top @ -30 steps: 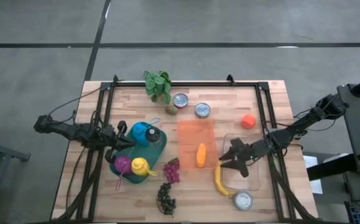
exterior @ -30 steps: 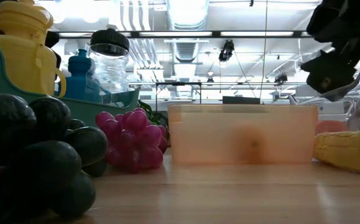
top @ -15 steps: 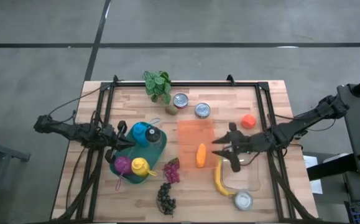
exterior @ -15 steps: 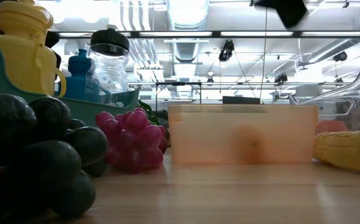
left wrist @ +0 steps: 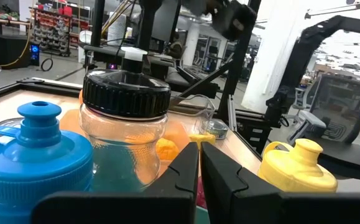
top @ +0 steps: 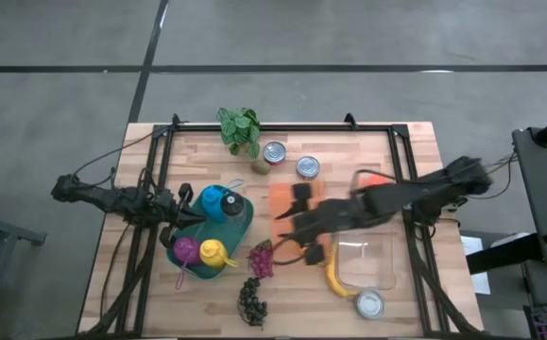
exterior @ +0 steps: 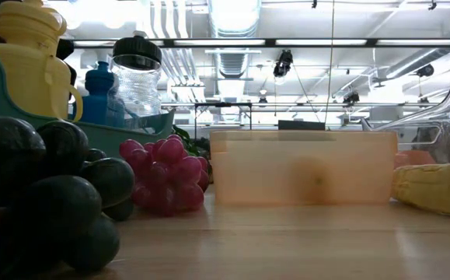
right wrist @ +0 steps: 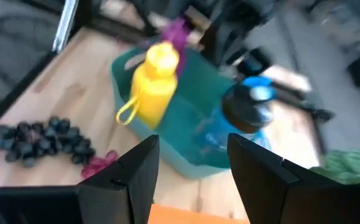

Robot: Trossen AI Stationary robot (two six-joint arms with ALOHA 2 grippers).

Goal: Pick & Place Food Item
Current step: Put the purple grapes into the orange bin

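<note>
Wooden slats of the butcher-block table (top: 207, 146) are filling the middle of the high view, ringed by grey floor, and I am looking down on a crowded spread. My right gripper (top: 299, 231) is hanging above the orange translucent plastic tray (top: 282, 203) at the frame's centre, its two dark fingers (right wrist: 130, 180) standing apart with nothing between them. My left gripper (top: 196, 218) is waiting at centre left, over the edge of the teal plastic bin (top: 240, 227), with its fingers pressed together and empty. I am taking the food item to be the small orange carrot-shaped piece, which I am now seeing as a blur through the tray wall in the low view (exterior: 315, 177) and behind the clear bottle in the left wrist view; from above the arm is covering it. I am judging it light, rigid and smooth, likely a plastic toy, so it may be slippery; gripping across its middle, square to its long axis, looks safest. Lower in the high view the magenta grape cluster (top: 261, 258), the dark grape bunch (top: 251, 297), the yellow banana (top: 334, 277) and the clear plastic container (top: 367, 260) are lying nearby.
</note>
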